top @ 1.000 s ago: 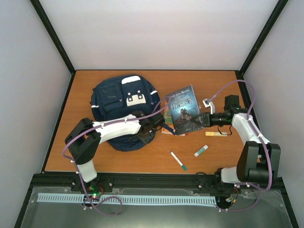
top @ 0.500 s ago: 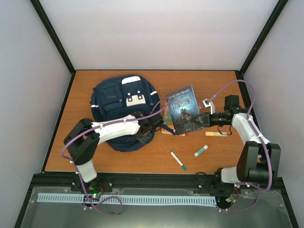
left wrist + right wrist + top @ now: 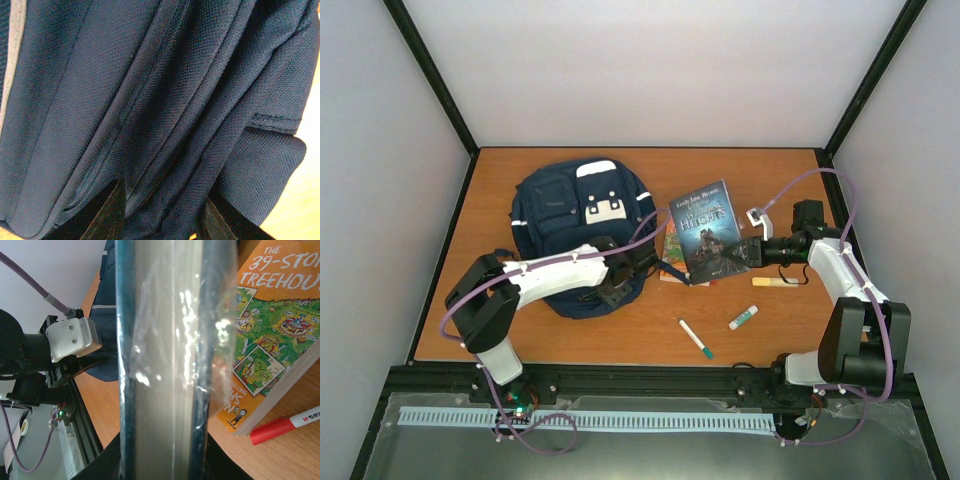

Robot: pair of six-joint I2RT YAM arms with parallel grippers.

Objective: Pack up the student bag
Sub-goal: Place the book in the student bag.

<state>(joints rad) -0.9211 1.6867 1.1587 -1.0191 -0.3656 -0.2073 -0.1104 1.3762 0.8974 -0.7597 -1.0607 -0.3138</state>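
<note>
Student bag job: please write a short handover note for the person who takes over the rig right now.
Left gripper: open, its fingers on either side of a zipper fold on the student bag.
Right gripper: shut on the dark book, held tilted above the table.
The bag lies at the back left, front pocket up, and no opening shows.
Done: one book picked up; nothing visibly packed.
Left: open the bag, put in the dark book, then the orange book, red marker, white pen and the two small items near the right arm.
</note>
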